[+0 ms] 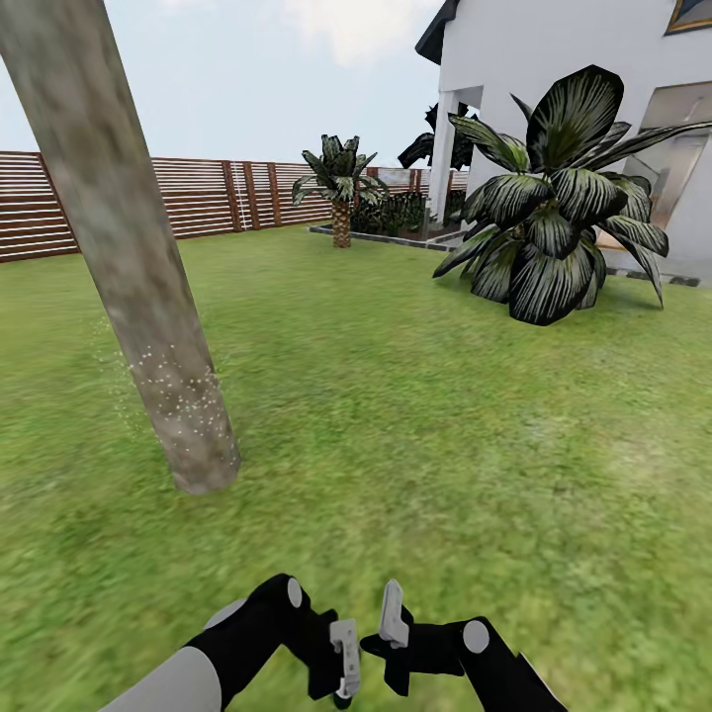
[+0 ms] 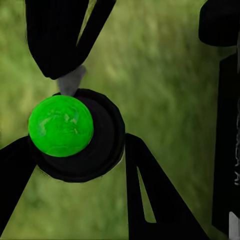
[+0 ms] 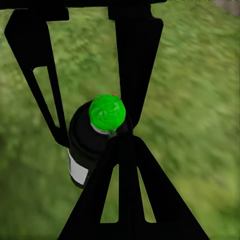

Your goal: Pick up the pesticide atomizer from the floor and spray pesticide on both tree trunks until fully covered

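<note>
One tree trunk, smooth and grey-beige, leans up at the left of the lawn, and fine white specks dot its lower part. Both grippers are low in front of me, almost touching. My left gripper is shut on the pesticide atomizer, a small dark bottle with a bright green spot on top. In the right wrist view, the atomizer stands upright over grass. My right gripper is shut, its joined fingertips right against the bottle's neck.
Green lawn stretches ahead. At the back are a short palm, a brown slat fence and a stone-edged bed. A big dark-leaved bush stands at the right before a white house.
</note>
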Tool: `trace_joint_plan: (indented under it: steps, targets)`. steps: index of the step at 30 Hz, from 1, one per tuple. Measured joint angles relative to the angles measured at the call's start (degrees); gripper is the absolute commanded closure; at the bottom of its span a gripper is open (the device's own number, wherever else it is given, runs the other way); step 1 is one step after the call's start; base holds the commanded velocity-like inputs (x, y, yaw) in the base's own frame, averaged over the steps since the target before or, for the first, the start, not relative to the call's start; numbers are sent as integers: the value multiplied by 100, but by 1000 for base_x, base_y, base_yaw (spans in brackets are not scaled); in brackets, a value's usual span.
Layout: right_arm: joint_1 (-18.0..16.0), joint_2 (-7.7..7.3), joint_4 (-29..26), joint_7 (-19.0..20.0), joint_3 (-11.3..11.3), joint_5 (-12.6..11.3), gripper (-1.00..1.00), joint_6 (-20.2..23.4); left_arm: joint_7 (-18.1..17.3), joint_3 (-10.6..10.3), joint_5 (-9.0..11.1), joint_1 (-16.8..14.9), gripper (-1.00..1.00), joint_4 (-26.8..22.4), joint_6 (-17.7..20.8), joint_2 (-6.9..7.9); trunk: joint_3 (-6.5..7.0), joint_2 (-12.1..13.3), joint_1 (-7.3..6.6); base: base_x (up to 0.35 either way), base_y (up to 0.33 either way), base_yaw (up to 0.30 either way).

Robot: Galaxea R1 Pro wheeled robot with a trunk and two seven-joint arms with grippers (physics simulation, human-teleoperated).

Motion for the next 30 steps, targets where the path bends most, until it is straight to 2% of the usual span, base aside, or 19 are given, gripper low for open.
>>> trace_joint_plan:
  steps: [7, 11, 18, 20, 24, 28, 30]
  targets:
    - [0, 1, 4, 0, 0, 0, 100, 0, 3, 6, 72, 0, 100, -25, -10, -4, 0, 0, 0, 0, 0, 0]
    - [0, 0, 4, 0, 0, 0, 100, 0, 6, 1, 218, 0, 100, -7, -17, 0, 0, 0, 0, 0, 0, 0]
    - [0, -1, 4, 0, 0, 0, 100, 0, 24, 2, 181, 0, 100, 54, -2, 66, 0, 0, 0, 0, 0, 0]
    - [0, -2, 4, 0, 0, 0, 100, 0, 24, -8, 122, -6, 100, 104, 15, 139, 0, 0, 0, 0, 0, 0]
    - [0, -4, 4, 0, 0, 0, 100, 0, 29, -12, -255, -9, 100, 342, 62, 321, 0, 0, 0, 0, 0, 0]
    - [0, -28, 3, 0, -19, 0, 100, 0, 29, -13, -329, -9, 100, 383, 77, 682, 0, 0, 0, 0, 0, 0]
    - [0, -51, 3, 0, -34, 11, 100, 0, 9, -40, -352, -6, 100, 393, 80, 917, 0, 0, 0, 0, 0, 0]
